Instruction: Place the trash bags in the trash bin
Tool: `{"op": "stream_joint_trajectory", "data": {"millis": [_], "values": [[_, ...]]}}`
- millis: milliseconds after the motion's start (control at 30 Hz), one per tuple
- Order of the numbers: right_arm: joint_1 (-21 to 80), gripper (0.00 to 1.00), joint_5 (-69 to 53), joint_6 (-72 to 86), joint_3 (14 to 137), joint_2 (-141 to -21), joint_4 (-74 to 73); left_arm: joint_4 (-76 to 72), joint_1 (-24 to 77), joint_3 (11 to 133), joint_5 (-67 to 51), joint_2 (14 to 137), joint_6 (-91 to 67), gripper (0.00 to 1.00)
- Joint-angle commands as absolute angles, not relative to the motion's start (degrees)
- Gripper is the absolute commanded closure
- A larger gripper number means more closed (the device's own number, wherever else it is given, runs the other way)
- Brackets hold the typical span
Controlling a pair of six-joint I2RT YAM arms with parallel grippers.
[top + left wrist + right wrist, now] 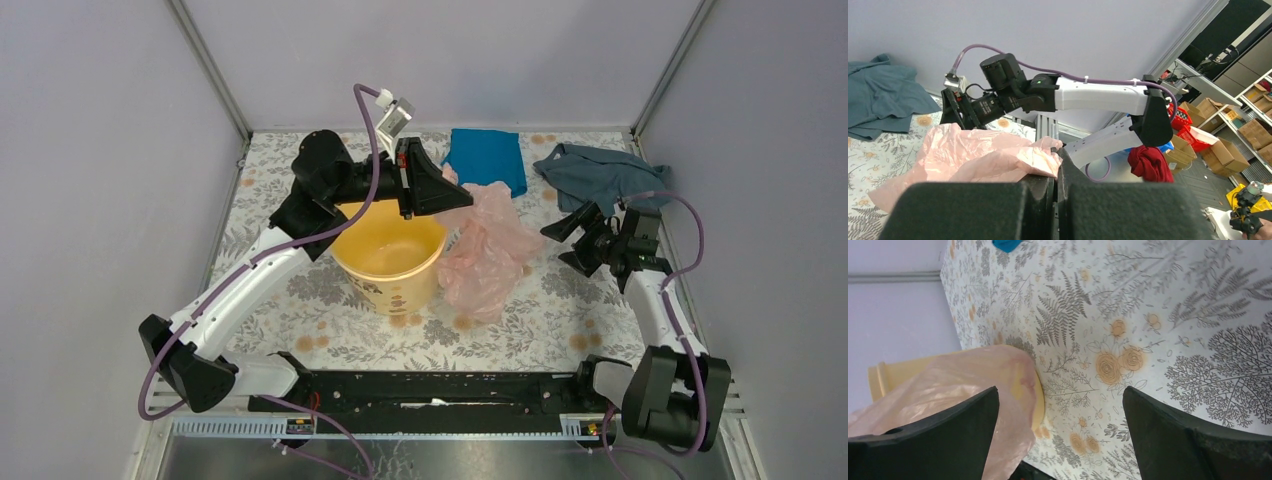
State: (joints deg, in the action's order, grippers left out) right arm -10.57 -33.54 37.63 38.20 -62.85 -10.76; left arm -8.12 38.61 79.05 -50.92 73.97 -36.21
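Trash bag (pixel 490 255), wrinkly translucent pink film, beside round yellow-orange trash bin (pixel 395 287)

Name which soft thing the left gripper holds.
The pink bag, pinched by the left gripper beside the bin; the blue cloth and grey-blue cloth lie behind, untouched.

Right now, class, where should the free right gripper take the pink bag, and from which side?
Probably take the crumpled lower bulk of the pink bag, coming from its right, where the open right gripper faces it. The left gripper pinches its top edge beside the bin, so the lower part sags outside, unheld.
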Motion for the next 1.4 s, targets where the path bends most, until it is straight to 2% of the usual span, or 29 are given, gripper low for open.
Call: {"op": "stream_joint_trajectory", "data": {"millis": [0, 333, 467, 800, 1000, 1233, 1367], "values": [[-12.7, 0.0, -39.6, 44.1, 37.0, -65.9, -2.3, -13.2, 38.6, 78.4, -52.7, 73.4, -37.8, 1.0], [-12.8, 0.0, -40.9, 45.5, 34.3, -72.2, 4.1, -15.4, 38.6, 77.7, -53.7, 73.8, -39.8, 1.0], [-11.1, 0.04, -50.1, 55.7, 28.0, -77.1, 20.2, -15.6, 38.5, 77.7, -53.8, 73.8, -39.7, 1.0], [2.7, 0.03, -46.8, 78.0, 18.2, -79.2, 39.8, -18.4, 38.6, 77.5, -54.2, 75.1, -41.9, 1.0], [4.0, 0.07, -44.0, 87.8, 14.6, -76.3, 41.5, -18.3, 38.5, 77.1, -54.1, 74.8, -42.1, 1.0], [4.0, 0.0, -39.9, 88.9, 12.4, -70.8, 31.6, -18.7, 38.6, 77.2, -54.1, 74.8, -42.3, 1.0], [4.2, 0.0, -40.7, 93.7, 9.1, -70.6, 37.6, -19.3, 38.6, 77.0, -54.4, 74.9, -42.7, 1.0]]}}
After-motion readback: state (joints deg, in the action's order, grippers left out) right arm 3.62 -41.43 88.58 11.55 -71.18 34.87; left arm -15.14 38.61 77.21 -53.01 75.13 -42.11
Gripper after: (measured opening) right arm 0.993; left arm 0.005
